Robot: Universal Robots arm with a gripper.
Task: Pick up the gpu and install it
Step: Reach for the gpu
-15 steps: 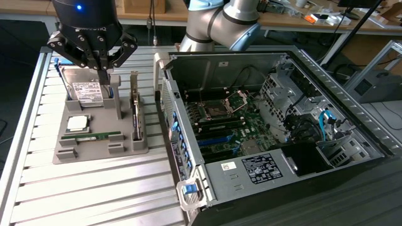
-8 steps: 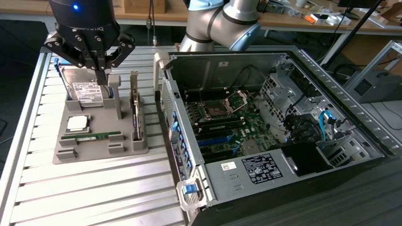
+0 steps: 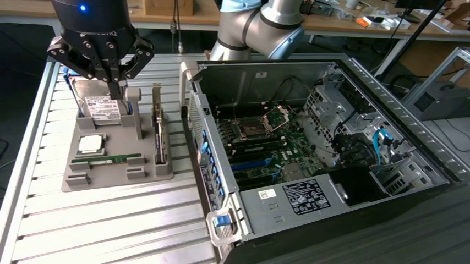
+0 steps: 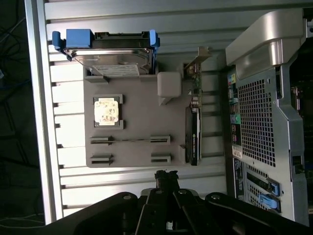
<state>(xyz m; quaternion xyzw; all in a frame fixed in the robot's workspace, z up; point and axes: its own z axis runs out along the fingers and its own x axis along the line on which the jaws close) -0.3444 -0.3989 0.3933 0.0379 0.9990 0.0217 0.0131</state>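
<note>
Closest to us is the gripper. Its jaws are pressed fully together and nothing sits between them. It hangs in the air over a grey parts tray, touching none of the parts below.

In the exterior view, the hard drive lies nearest the closed jaws, propped in its blue carrier right behind the fingertips.

The gpu stands on edge in a slot along the tray's side. It is clear of the jaws, on the side of them that faces the computer case. Its silver bracket rises at the end that is level with the jaws.

Further from the jaws, a cpu lies flat in its recess. Past it, a ram stick sits in a narrow groove.

The case lies open beyond the gpu, well apart from the jaws, with its motherboard exposed. Tray and case both rest on a slatted metal table.
</note>
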